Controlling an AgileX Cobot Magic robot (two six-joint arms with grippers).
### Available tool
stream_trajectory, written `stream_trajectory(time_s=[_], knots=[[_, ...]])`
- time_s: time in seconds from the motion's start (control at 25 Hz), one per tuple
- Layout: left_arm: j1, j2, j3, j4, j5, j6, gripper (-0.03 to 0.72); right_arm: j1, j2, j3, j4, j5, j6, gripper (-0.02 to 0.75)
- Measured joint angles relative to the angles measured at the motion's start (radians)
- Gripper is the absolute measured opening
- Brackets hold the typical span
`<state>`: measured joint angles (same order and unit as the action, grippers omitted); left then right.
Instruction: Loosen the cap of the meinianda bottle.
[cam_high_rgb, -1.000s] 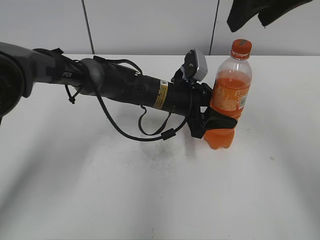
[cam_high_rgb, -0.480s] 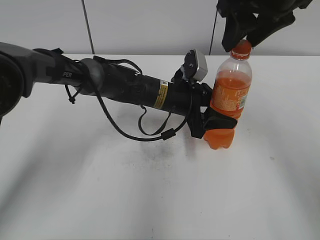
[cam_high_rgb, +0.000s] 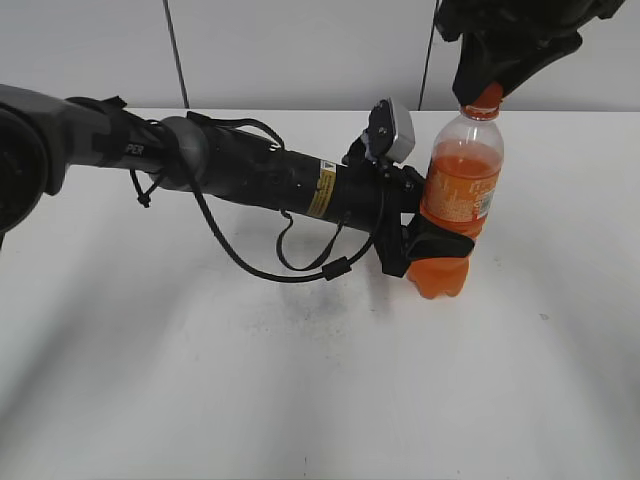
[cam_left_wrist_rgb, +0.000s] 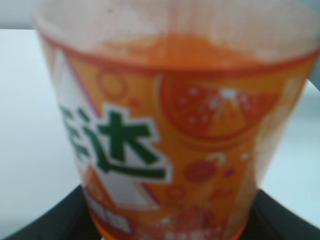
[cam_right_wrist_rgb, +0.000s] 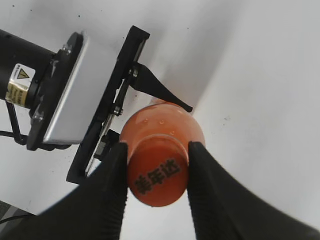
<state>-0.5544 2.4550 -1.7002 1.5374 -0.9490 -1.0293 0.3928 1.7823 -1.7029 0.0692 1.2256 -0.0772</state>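
Right of the middle of the table (cam_high_rgb: 200, 400), the bottle (cam_high_rgb: 462, 190) stands upright, and you hold it at the lower body with the left gripper (cam_high_rgb: 432, 243), which is closed on it just under the label. Your left wrist view shows only the label very close, with black jaw parts at both sides of the base.

From above, the right gripper (cam_right_wrist_rgb: 156, 172) is around the cap (cam_right_wrist_rgb: 157, 176). In the right wrist view its two fingers (cam_right_wrist_rgb: 107, 195) sit at both sides of the cap and seem to touch it, so I judge it is gripping the cap, but how firm I cannot tell.

Be careful with the twist. If the right fingers press only the top edge of the cap, they may slip over the ribs and turn nothing. If your left grip is too soft, the whole bottle may rotate together with the cap, or lean toward the right edge. A too hard squeeze can push drink out when the cap opens.
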Motion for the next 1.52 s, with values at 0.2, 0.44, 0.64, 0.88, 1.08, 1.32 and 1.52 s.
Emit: stream_trajectory(time_s=[0.2, 0.44, 0.64, 0.88, 1.08, 1.32, 1.52], knots=[[0.0, 0.0, 0.0, -0.001, 0.0, 0.0, 0.407, 0.0, 0.0, 0.0, -0.009, -0.001, -0.413, 0.272], [0.0, 0.0, 0.0, -0.004, 0.004, -0.004, 0.407, 0.002, -0.002, -0.001, -0.031, -0.001, -1.166, 0.272], [0.0, 0.0, 0.0, 0.003, 0.003, -0.005, 0.407, 0.002, -0.003, -0.002, 0.001, 0.001, -1.237, 0.271], [0.0, 0.0, 0.0, 0.009, 0.0, -0.002, 0.407, 0.001, -0.054, -0.002, 0.06, 0.0, -1.127, 0.27], [0.0, 0.0, 0.0, 0.01, 0.001, 0.0, 0.407, -0.034, -0.108, -0.004, 0.053, 0.0, -0.61, 0.271], [0.0, 0.0, 0.0, 0.011, 0.001, 0.001, 0.407, -0.22, -0.108, 0.023, 0.051, -0.003, -0.272, 0.271], [0.0, 0.0, 0.0, 0.011, 0.0, 0.001, 0.407, -0.384, -0.134, 0.208, 0.053, -0.17, -0.212, 0.271]])
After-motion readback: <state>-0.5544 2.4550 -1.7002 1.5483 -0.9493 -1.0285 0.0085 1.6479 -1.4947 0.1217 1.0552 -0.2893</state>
